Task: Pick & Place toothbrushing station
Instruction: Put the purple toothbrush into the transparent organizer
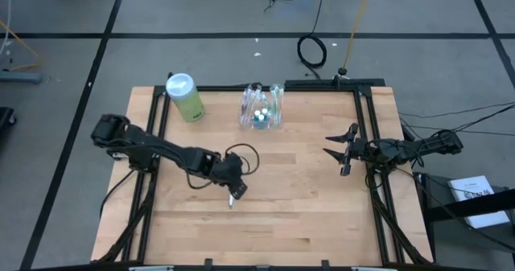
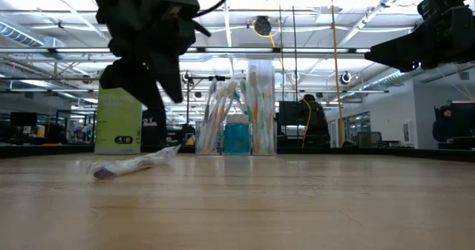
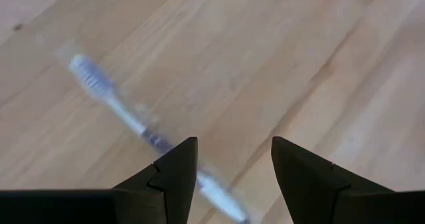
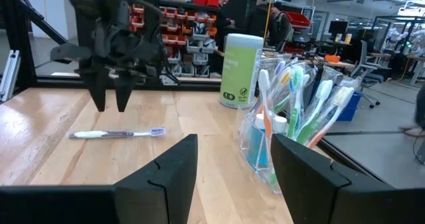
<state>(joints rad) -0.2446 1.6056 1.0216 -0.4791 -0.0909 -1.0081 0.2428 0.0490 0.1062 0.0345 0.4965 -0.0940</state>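
The toothbrushing station [image 1: 263, 108], a small clear holder stuffed with several toothbrushes, stands upright at the table's far middle [image 2: 239, 116] [image 4: 292, 117]. A white toothbrush with a purple end [image 4: 119, 133] lies flat on the wood left of centre [image 2: 137, 163] [image 3: 126, 114]. My left gripper [image 3: 232, 144] hangs open just above it, slanting down, with its fingers [image 4: 109, 94] clear of the brush. My right gripper [image 1: 336, 154] waits open and level at the table's right side, pointing at the station.
A light-green bottle with a white cap [image 1: 184, 96] stands at the far left, beside the station. Black frame rails [image 1: 366, 126] run along the table's left, right and far edges. Bare wood [image 1: 306, 215] lies between the arms and toward the near edge.
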